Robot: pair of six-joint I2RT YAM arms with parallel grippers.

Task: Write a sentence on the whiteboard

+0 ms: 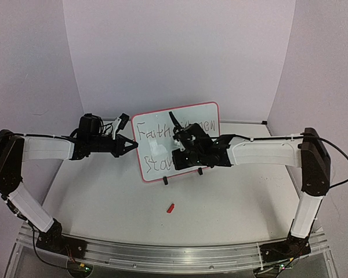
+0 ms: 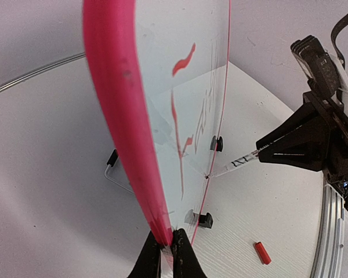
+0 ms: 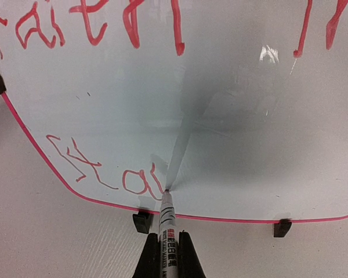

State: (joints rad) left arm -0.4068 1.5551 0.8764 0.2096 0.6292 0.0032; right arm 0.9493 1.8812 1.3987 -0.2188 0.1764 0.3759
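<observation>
Board [image 1: 191, 119] is upright mid-table on its black feet [image 3: 141, 221], face toward the arms and turned a bit to the right in the top view.

Left gripper [image 2: 167, 246] is pinched on the board's left rim, about halfway up. On the left wrist cam I see both fingers tight against the red edge, no gap.

Right gripper [image 3: 169, 234] is clamped on a marker [image 3: 167, 217], which runs straight out between the fingers. Its tip touches the board's face near the bottom edge, just above the rim, between the two front feet.

Sentence [image 1: 145, 132]: I read "Faith" at the top left and "new" at the top right; the right arm covers the middle word in the top view. The second line reads "Sta" so far, and the tip sits right at the end of the "a". Strokes are red.

Red cap [image 1: 170, 207] lies loose on the table [image 1: 104, 197] in front of the board, apart from both arms.
</observation>
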